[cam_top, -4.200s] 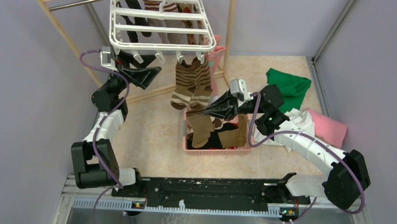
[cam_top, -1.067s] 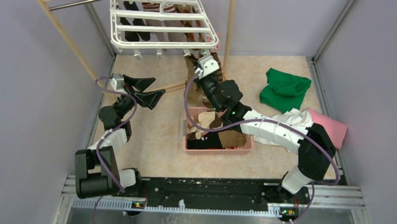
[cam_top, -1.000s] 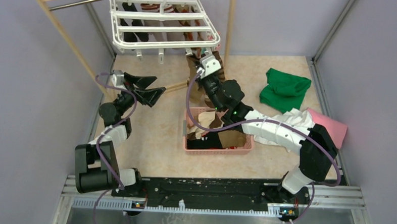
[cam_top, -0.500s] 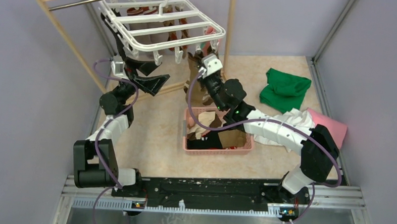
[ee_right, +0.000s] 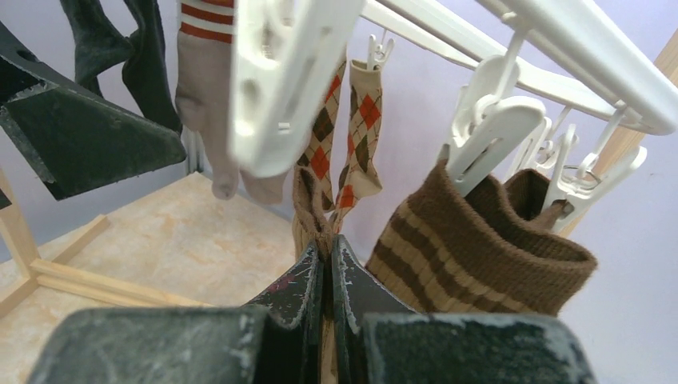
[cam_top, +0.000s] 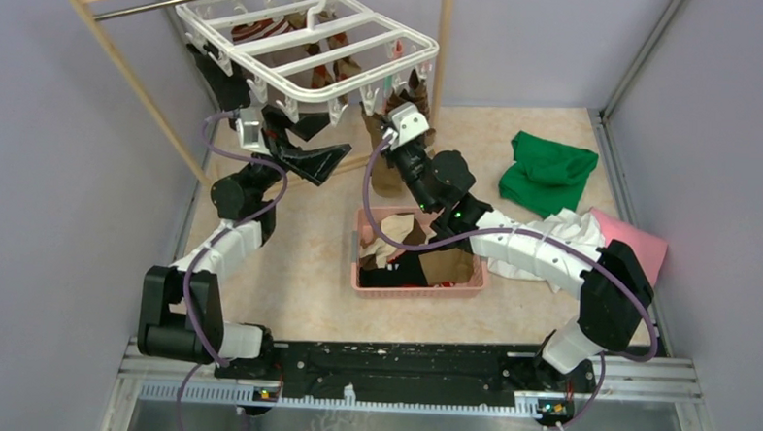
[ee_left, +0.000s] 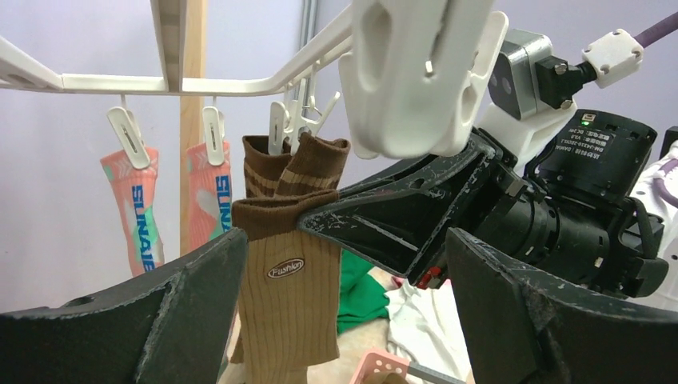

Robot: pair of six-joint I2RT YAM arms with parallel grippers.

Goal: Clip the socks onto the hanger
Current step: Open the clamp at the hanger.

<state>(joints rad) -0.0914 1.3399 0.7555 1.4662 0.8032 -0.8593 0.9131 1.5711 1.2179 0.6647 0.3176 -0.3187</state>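
Right claw (ee_right: 326, 254) pinches the plain brown sock (ee_left: 288, 320); a white clip (ee_right: 280, 80) hangs just above, striped sock (ee_right: 480, 256) alongside. Left claw (cam_top: 334, 139) gapes wide.

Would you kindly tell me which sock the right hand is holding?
The plain brown sock with the oval label, its cuff pinched in the right hand; its neighbours hang from clips.

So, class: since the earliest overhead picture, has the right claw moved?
Yes. The right claw has gone from above the pink basket to beyond its far edge, under the hanger, shut on a brown sock.
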